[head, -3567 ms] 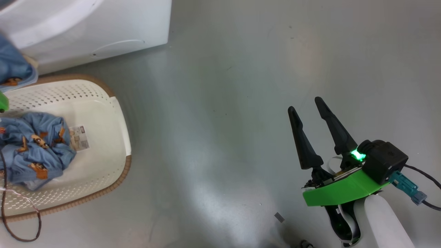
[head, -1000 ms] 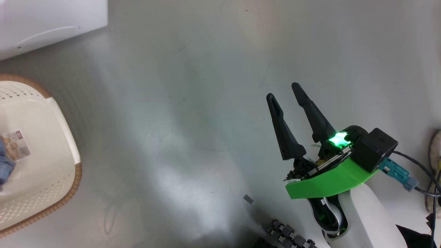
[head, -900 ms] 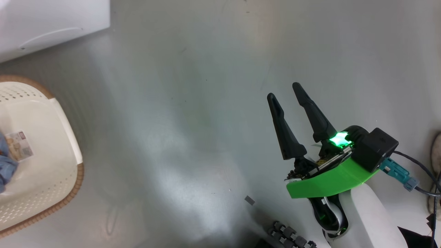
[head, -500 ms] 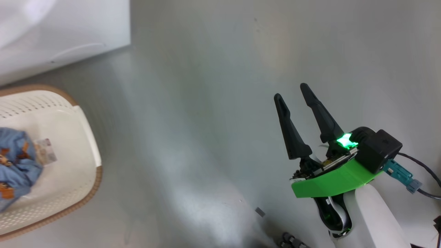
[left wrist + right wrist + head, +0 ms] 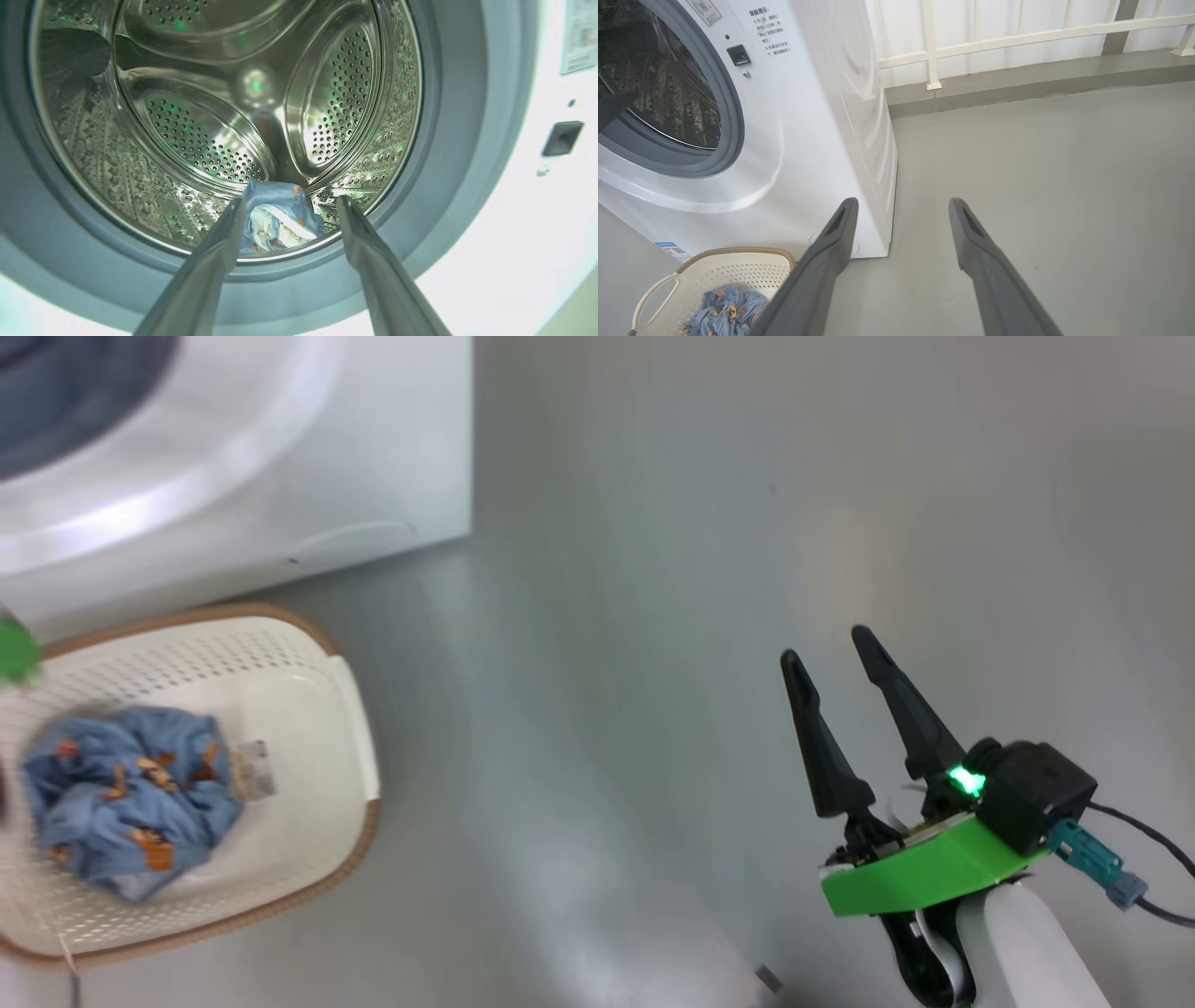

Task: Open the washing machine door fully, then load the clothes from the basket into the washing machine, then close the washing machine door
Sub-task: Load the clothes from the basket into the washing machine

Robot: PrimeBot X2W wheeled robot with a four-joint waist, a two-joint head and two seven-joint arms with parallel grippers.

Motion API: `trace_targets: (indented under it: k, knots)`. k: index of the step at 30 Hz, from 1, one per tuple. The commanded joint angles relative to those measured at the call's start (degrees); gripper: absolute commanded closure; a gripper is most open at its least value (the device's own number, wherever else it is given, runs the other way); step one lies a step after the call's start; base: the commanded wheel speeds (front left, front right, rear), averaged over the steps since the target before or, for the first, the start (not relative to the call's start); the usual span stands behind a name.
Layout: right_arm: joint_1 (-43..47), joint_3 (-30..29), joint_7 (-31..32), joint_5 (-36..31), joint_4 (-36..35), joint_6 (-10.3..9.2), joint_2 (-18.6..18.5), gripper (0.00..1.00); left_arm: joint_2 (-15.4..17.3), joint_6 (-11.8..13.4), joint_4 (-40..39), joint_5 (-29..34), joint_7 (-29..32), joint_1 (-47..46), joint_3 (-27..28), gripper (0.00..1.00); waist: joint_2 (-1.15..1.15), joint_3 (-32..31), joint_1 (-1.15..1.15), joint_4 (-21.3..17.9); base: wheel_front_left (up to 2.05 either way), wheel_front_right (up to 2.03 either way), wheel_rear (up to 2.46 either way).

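grey floor [image 5: 597,709] separates basket [image 5: 359,840] from right end effector [image 5: 826,643].

Head cam points steeply down at the floor [image 5: 653,616], catching the washer [image 5: 373,448] front's bottom corner and the basket [image 5: 358,737]. Left wrist cam is right up at the drum [image 5: 196,140], facing straight in. Right wrist cam sits further back, low, looking across the washer front. It shares the basket, washer and floor with the head cam.

Bright, even daylight, but the head view is motion-blurred, smearing the basket [image 5: 369,826] and washing machine [image 5: 373,448], the floor [image 5: 579,859] shows soft glare, and green glints fleck the steel drum [image 5: 345,93].
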Motion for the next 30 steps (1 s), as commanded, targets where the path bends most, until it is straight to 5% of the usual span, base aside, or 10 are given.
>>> trace_targets:
  k: [1,8,12,22,30]
  knots:
    - [1.9,0.8,-0.3,-0.9,-1.3,0.51,-0.4,0.00,2.6,2.2,-4.6,0.0,-0.7,3.8,2.7,0.00,0.00,-3.9,0.00,3.5,0.00,0.00,0.00]
    - [4.7,-1.0,-0.2,-2.4,-1.2,0.51,-1.4,0.00,0.1,9.0,-18.5,0.3,-1.7,21.4,2.2,0.00,0.00,-9.0,0.00,6.9,0.00,0.00,0.00]
    - [6.4,-2.2,0.7,-3.2,-1.7,0.51,-2.0,0.00,-2.0,10.9,-22.1,0.4,-2.1,28.1,0.5,0.00,0.00,-12.1,0.00,8.7,0.00,0.00,0.00]
    - [11.8,-4.9,4.4,-5.1,-4.9,0.51,-2.7,0.00,-7.0,10.6,-22.5,-0.6,-3.6,36.7,-3.6,0.00,0.00,-19.4,0.00,13.4,0.00,0.00,0.00]
    - [15.9,-6.1,7.7,-7.2,-7.9,0.51,-2.7,0.00,-8.1,9.1,-19.8,0.9,-4.2,40.2,-6.1,0.00,0.00,-24.4,0.00,15.7,0.00,0.00,0.00]
